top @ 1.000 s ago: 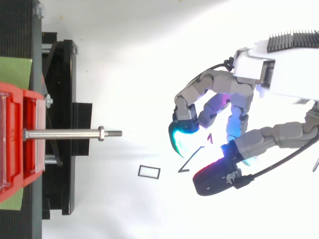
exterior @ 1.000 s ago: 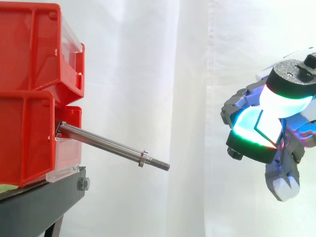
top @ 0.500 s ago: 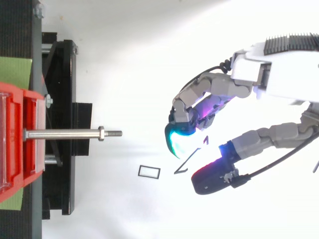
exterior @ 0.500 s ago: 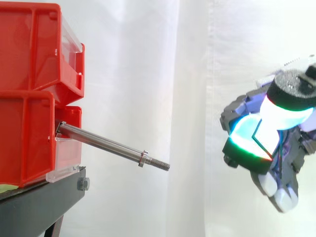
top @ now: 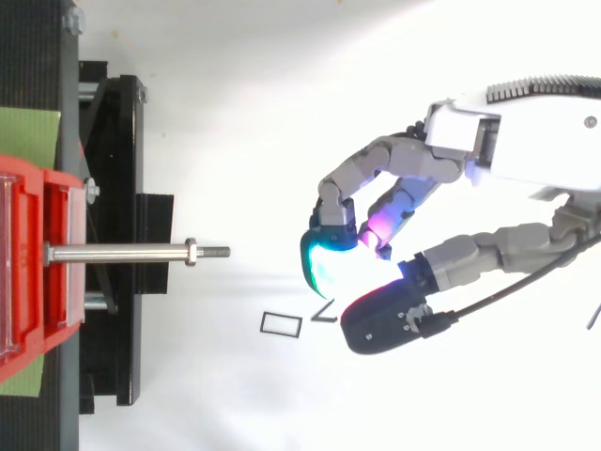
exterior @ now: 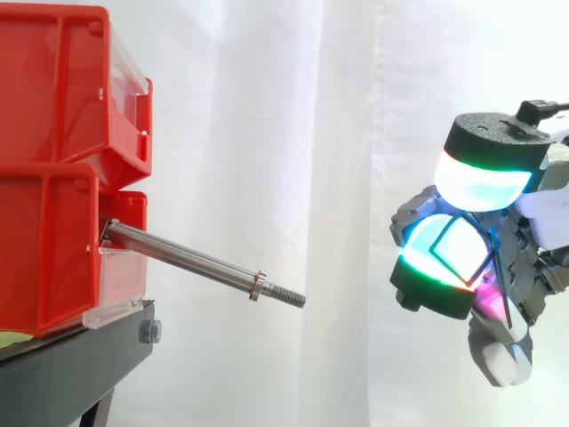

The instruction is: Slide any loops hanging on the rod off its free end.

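Rod (exterior: 191,260) juts from the red bins (exterior: 53,178) and carries no loops (task looks near done). Hand (top: 413,160) hangs well clear of the rod's free end, pads pinched on a thin dark loop (top: 325,312), probably to carry it away. A second loop (top: 281,324) lies on the white surface below the tip.

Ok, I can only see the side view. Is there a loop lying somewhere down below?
Observer: Yes. From the top, a rectangular loop lies flat on the white surface, past the free end of the rod and off to one side.
Operator: Is the hand touching it?
Observer: No. From the top, the hand is apart from it, with white showing between them. Its pads pinch a second loop.
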Tool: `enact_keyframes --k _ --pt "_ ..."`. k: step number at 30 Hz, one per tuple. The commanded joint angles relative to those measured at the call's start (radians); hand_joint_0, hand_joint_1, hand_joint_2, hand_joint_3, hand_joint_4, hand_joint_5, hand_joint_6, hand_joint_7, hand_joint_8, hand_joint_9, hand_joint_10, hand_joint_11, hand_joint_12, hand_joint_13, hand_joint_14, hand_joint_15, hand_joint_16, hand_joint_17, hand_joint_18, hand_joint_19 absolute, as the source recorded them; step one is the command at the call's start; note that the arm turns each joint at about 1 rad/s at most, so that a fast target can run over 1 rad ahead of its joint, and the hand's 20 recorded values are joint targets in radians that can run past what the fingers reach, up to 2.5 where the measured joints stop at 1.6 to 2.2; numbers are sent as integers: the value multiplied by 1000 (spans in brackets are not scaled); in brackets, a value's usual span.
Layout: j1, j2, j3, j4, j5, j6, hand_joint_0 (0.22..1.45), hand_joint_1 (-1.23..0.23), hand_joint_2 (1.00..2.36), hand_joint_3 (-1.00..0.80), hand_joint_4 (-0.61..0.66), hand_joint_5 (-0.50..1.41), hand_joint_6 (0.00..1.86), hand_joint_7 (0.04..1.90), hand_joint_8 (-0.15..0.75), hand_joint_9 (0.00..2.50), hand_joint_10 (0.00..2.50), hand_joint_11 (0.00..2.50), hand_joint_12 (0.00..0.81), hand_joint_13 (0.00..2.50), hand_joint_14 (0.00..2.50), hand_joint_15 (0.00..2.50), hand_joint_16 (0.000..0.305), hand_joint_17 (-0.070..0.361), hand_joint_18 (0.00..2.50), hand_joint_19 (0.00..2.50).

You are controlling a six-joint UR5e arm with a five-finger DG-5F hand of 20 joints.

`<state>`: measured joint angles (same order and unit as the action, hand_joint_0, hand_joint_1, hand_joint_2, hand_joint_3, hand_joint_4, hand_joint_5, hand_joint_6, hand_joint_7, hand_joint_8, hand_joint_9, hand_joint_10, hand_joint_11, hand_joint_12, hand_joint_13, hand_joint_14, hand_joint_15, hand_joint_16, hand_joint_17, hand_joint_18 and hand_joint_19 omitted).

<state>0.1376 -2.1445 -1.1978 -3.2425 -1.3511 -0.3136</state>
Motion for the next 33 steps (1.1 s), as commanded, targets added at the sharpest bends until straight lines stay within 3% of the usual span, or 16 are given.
enact_keyframes --k 1,9,18,28,33 --pt "0 0 0 -2 1 16 595 -544 1017 -277 23 -76 761 1077 231 1040 24 606 336 846 20 481 49 111 784 478" --pt "0 0 0 -2 0 25 588 -729 1022 -176 62 -159 859 896 248 972 27 720 349 797 20 481 50 113 759 457" --pt "0 0 0 -2 1 42 577 -730 1025 -130 11 -128 876 1061 231 1074 28 745 343 823 20 478 49 110 779 465" --pt "2 0 0 -2 1 51 565 -742 1001 13 30 -75 863 1145 282 1261 27 698 411 925 17 446 66 149 961 392" --pt "2 0 0 -14 1 53 532 -733 1130 17 -11 -67 862 1150 288 1291 26 707 420 942 16 438 68 152 983 381"
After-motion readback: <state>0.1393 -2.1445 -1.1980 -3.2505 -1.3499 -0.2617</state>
